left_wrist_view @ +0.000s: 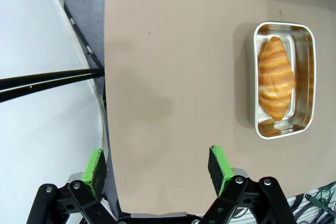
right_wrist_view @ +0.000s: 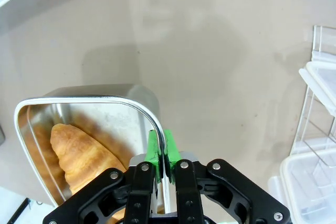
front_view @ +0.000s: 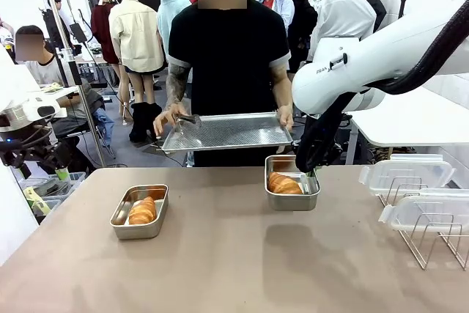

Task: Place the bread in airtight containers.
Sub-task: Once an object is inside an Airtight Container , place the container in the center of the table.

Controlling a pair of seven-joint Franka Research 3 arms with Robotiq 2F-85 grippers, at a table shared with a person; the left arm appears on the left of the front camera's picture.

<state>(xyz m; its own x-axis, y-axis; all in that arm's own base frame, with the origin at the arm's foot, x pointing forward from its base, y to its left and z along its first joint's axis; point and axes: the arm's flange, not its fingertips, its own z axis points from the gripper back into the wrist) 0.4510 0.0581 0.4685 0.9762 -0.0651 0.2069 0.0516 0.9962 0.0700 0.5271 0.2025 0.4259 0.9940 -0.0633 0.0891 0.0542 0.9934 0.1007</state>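
My right gripper [right_wrist_view: 164,148] pinches the right-hand tub's [front_view: 292,207] wall near the table's [front_view: 234,269] far edge; my left gripper [left_wrist_view: 157,163] hangs spread. I count two rolls: one roll [front_view: 284,183] inside that tub, the other roll [front_view: 143,210] in the left-hand tub [front_view: 119,214] toward the left edge.

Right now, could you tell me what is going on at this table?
The left container and the right container each hold a croissant, lids off. The right gripper is shut on the right container's rim; the left gripper hangs open over the table beside the left container. The person opposite holds a steel tray with tongs. Clear lids sit on a wire rack.
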